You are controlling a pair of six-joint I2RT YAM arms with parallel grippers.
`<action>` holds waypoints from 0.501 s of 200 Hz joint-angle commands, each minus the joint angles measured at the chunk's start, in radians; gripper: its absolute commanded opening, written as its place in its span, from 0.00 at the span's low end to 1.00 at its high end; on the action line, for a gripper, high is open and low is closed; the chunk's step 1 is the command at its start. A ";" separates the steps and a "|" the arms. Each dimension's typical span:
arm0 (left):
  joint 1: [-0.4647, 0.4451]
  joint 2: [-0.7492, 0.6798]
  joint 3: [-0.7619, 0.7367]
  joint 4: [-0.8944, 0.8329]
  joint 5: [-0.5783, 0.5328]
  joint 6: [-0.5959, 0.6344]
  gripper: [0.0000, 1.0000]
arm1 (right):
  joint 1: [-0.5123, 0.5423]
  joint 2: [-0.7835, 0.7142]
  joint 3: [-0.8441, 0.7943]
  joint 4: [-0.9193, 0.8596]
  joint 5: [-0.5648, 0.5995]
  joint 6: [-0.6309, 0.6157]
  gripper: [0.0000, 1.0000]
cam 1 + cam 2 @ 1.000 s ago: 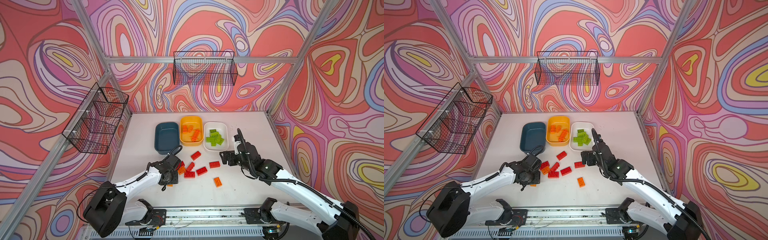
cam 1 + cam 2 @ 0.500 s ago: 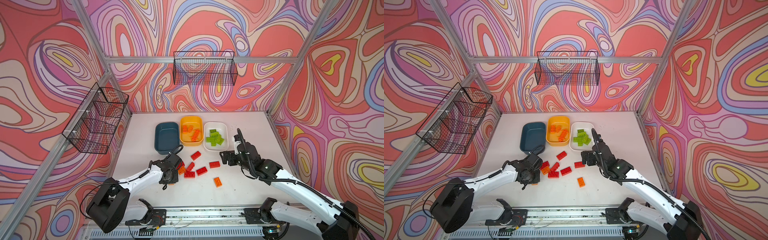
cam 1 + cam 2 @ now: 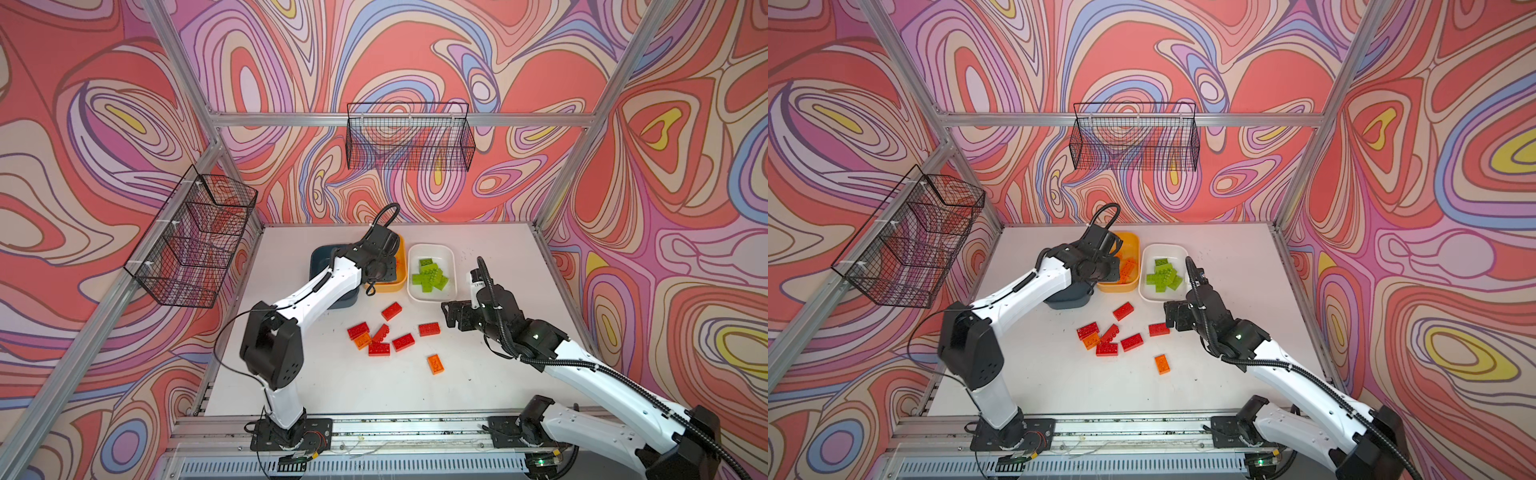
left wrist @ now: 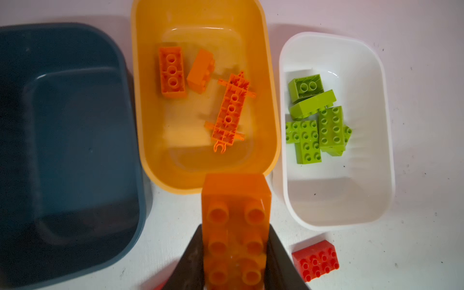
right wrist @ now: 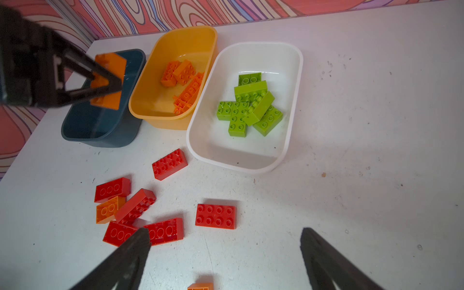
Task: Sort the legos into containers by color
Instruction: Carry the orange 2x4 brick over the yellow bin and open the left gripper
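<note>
Far right of the bare white tabletop (image 3: pixel 498 241) is wide open, and so is the near strip. In the centre it's clutter: red and orange studded plastic bricks (image 3: pixel 381 332) lie scattered. Far centre, the dark teal plastic tray (image 4: pixel 75 150), yellow plastic tray (image 4: pixel 150 100) and white plastic tray (image 4: pixel 364 150) sit packed side by side, and the white-and-black left arm (image 3: pixel 328 286) leans over the teal one.

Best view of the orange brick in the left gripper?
Left wrist: orange brick fills the foreground, studs showing, clamped in the left gripper. Right wrist shows it smaller, side-on. In both top views the left arm hides it.

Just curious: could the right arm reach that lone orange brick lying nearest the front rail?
Probably yes: the right tool is open and empty, and nothing lies between it and the orange brick.
</note>
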 commanded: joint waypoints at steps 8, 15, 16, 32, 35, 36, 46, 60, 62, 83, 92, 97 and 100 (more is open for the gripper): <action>0.057 0.213 0.260 -0.121 0.034 0.079 0.18 | 0.000 -0.033 0.013 -0.044 0.043 0.006 0.98; 0.070 0.266 0.323 -0.135 0.036 0.082 0.19 | 0.000 -0.038 0.018 -0.055 0.050 0.006 0.98; 0.071 0.274 0.333 -0.137 0.036 0.082 0.19 | 0.000 -0.039 0.018 -0.056 0.052 0.006 0.98; 0.102 0.400 0.480 -0.180 0.059 0.091 0.20 | 0.000 -0.054 0.029 -0.081 0.076 0.003 0.98; 0.108 0.424 0.508 -0.191 0.062 0.089 0.20 | 0.000 -0.055 0.032 -0.084 0.080 0.001 0.98; 0.110 0.431 0.517 -0.195 0.065 0.088 0.21 | 0.000 -0.057 0.033 -0.085 0.082 0.001 0.98; 0.125 0.499 0.604 -0.220 0.093 0.084 0.26 | 0.000 -0.061 0.039 -0.096 0.095 -0.003 0.98; 0.137 0.564 0.681 -0.237 0.118 0.074 0.47 | 0.000 -0.062 0.046 -0.104 0.109 -0.006 0.98; 0.139 0.571 0.687 -0.238 0.122 0.073 0.51 | 0.000 -0.061 0.048 -0.106 0.110 -0.006 0.98; 0.142 0.581 0.703 -0.228 0.148 0.057 0.77 | 0.000 -0.050 0.059 -0.109 0.115 -0.011 0.98; 0.142 0.559 0.679 -0.216 0.166 0.054 0.79 | 0.000 -0.044 0.062 -0.105 0.112 -0.012 0.98; 0.142 0.539 0.658 -0.205 0.171 0.052 0.80 | 0.000 -0.040 0.063 -0.103 0.110 -0.012 0.98; 0.140 0.529 0.641 -0.195 0.171 0.051 0.80 | 0.000 -0.037 0.063 -0.100 0.109 -0.014 0.98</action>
